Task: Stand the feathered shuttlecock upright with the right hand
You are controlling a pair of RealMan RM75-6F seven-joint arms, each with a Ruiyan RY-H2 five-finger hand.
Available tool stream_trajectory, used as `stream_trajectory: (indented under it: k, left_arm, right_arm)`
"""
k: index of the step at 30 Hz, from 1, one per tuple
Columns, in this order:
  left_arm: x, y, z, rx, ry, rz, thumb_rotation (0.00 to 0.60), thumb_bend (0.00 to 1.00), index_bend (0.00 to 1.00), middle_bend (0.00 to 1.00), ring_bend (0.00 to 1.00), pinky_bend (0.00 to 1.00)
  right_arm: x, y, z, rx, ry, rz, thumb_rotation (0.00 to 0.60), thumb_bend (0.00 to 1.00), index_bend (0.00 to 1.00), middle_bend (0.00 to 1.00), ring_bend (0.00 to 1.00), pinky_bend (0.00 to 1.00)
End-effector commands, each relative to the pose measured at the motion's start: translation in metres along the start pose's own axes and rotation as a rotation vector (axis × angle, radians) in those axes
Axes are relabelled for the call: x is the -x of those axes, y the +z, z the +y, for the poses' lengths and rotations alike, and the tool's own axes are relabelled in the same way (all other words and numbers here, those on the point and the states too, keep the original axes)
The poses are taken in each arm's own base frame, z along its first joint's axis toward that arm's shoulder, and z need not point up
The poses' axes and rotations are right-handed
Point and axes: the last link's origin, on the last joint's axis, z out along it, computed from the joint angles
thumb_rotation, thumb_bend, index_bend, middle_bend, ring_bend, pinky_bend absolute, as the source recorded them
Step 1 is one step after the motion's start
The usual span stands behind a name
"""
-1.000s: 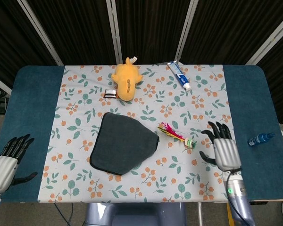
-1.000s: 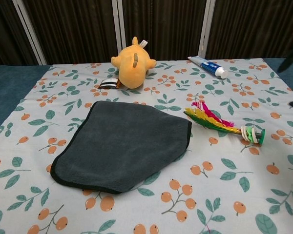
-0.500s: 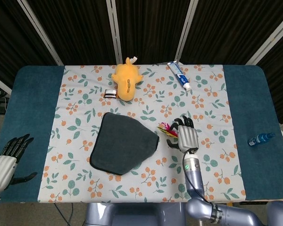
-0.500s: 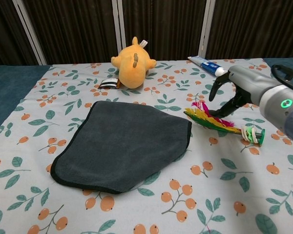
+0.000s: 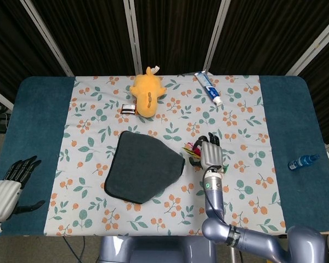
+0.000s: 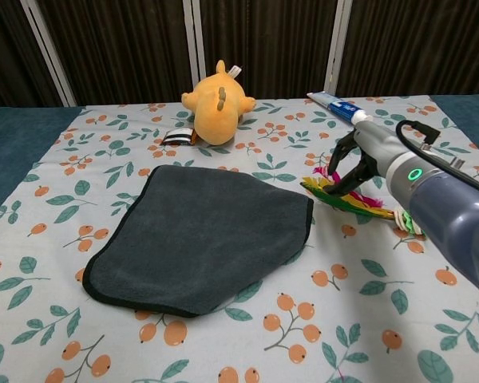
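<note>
Shuttlecock [image 6: 359,203] lies flat on tabletop [image 6: 223,335], just right of cloth [image 6: 199,235], feathers toward cloth. Right hand [image 5: 209,153] directly over feather end, fingers part-curled downward; contact cannot be confirmed. Left hand [image 5: 8,183] spread, well apart.

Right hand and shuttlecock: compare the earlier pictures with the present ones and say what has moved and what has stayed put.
The right hand has swung in from the table's right edge towards the middle and now sits over the feather end of the shuttlecock, fingers lowered around it; a firm grip cannot be confirmed. The shuttlecock still lies flat. The left hand, grey cloth, plush toy and toothpaste are unchanged.
</note>
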Motion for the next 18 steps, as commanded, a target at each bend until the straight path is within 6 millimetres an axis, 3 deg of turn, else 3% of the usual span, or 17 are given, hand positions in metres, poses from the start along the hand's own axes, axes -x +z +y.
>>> stream_trajectory:
  k: [1,18]
  left_arm:
    - [0.0,0.0,0.001,0.003,-0.002,-0.001,0.597,0.18,0.0,0.0,0.0,0.0]
    - [-0.001,0.001,0.002,0.009,-0.023,-0.008,0.597,0.18,0.0,0.0,0.0,0.0]
  right_arm:
    - [0.004,0.0,-0.005,-0.009,0.009,0.0,0.6,0.2,0.5,0.22,0.0,0.0]
    - [0.018,0.011,-0.006,0.002,0.023,0.029,0.6,0.23,0.56,0.3,0.0,0.0]
